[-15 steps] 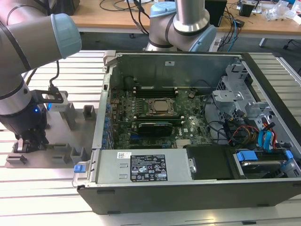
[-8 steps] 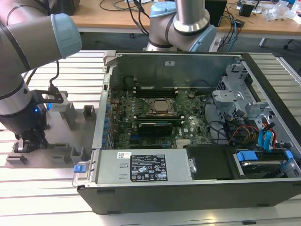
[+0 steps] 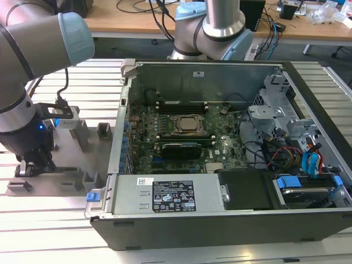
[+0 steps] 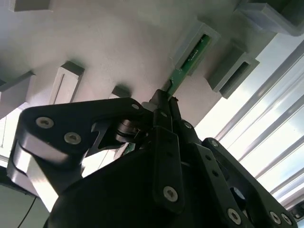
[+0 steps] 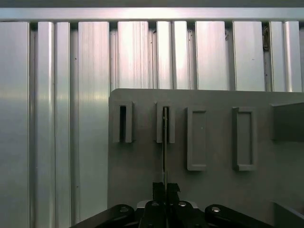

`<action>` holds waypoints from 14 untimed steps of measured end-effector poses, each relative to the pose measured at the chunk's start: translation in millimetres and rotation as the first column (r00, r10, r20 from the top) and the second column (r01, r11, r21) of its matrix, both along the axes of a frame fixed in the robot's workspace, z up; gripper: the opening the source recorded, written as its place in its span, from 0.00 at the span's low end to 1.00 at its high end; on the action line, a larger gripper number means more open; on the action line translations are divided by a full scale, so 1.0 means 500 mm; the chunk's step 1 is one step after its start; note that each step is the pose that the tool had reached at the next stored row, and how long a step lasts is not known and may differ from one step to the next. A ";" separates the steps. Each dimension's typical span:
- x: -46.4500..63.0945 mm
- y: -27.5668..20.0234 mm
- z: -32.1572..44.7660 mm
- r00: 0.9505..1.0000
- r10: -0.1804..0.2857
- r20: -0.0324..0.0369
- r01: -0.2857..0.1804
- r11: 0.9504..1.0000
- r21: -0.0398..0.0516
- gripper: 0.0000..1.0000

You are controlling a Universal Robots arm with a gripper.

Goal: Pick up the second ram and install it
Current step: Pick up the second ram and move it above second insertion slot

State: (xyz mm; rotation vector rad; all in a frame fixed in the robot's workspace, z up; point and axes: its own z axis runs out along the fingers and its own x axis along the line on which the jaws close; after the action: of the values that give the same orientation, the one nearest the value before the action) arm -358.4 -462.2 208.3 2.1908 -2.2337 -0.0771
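Observation:
The second ram [image 4: 186, 66] is a thin green stick standing on edge, its far end in a grey slot holder [image 4: 209, 33] on the grey fixture plate [image 4: 118, 42]. In the first wrist view the ram [image 5: 165, 142] shows edge-on, running from its holder [image 5: 170, 124] back between my fingers. My gripper [image 4: 164, 102] is shut on the ram near its middle in both wrist views [image 5: 166, 189]. In the exterior view the gripper [image 3: 34, 165] is down at the fixture plate [image 3: 66, 159], at the exterior view's left of the open computer case [image 3: 118, 148].
Inside the case lies the motherboard with the square CPU socket [image 3: 190, 125] and memory slots [image 3: 181, 104] behind it. Several empty grey holders [image 5: 196, 137] stand beside the ram's holder. A ribbed aluminium table [image 5: 71, 118] surrounds the plate. A second robot arm's base [image 3: 220, 27] stands behind the case.

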 end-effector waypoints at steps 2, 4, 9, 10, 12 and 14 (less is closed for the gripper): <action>0.000 0.0000 0.018 1.000 0.000 0.000 0.000 1.000 0.000 0.13; 0.000 0.0000 0.032 1.000 0.000 0.000 0.000 1.000 0.000 0.13; 0.000 0.0000 0.067 1.000 0.000 0.000 0.000 1.000 0.000 0.13; 0.000 0.0000 0.076 1.000 0.000 0.000 0.000 1.000 0.000 0.13; 0.000 0.0000 0.087 1.000 0.000 0.000 0.000 1.000 0.000 0.13; 0.000 0.0000 0.098 1.000 0.000 0.000 0.000 1.000 0.000 0.13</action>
State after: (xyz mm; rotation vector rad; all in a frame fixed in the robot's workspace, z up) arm -358.4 -462.1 257.2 2.1909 -2.2337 -0.0772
